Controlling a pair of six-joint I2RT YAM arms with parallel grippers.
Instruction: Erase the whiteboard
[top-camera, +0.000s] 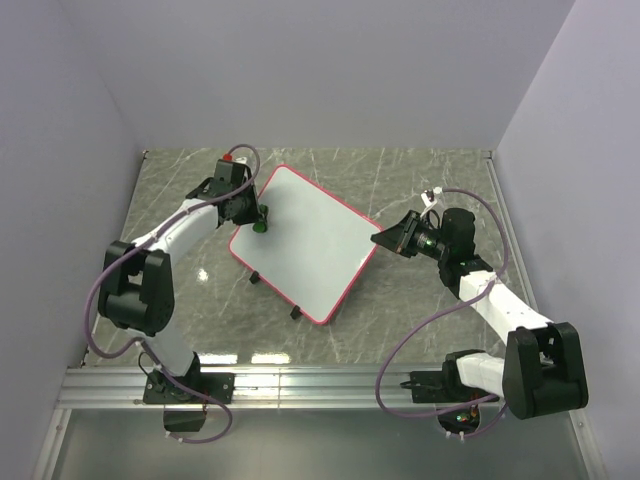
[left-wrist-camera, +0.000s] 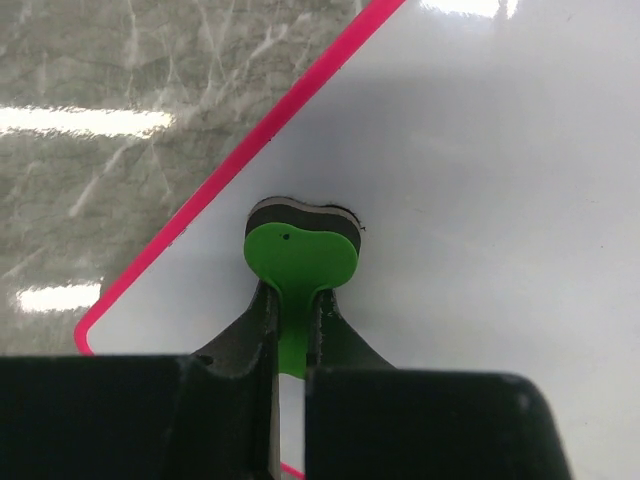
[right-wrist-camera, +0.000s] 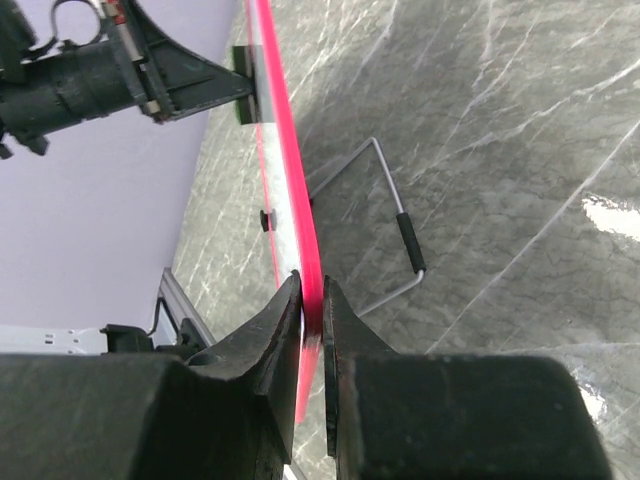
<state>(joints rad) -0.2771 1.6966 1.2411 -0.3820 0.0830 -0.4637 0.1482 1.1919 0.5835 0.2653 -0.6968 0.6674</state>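
Note:
The whiteboard (top-camera: 305, 240), white with a red-pink frame and two black clips on its near edge, lies tilted in the middle of the table. No scribbles show on it. My left gripper (top-camera: 258, 217) is shut on the green eraser (left-wrist-camera: 298, 255) and presses its dark pad onto the board near the left edge. My right gripper (top-camera: 380, 240) is shut on the board's right edge; the right wrist view shows the red frame (right-wrist-camera: 300, 225) edge-on between the fingers. The left gripper and eraser (right-wrist-camera: 243, 85) show there at the top.
The board's wire stand (right-wrist-camera: 400, 235) with a black sleeve sticks out underneath it over the grey marble table (top-camera: 420, 320). Pale lavender walls close in the sides and back. A metal rail (top-camera: 300, 385) runs along the near edge.

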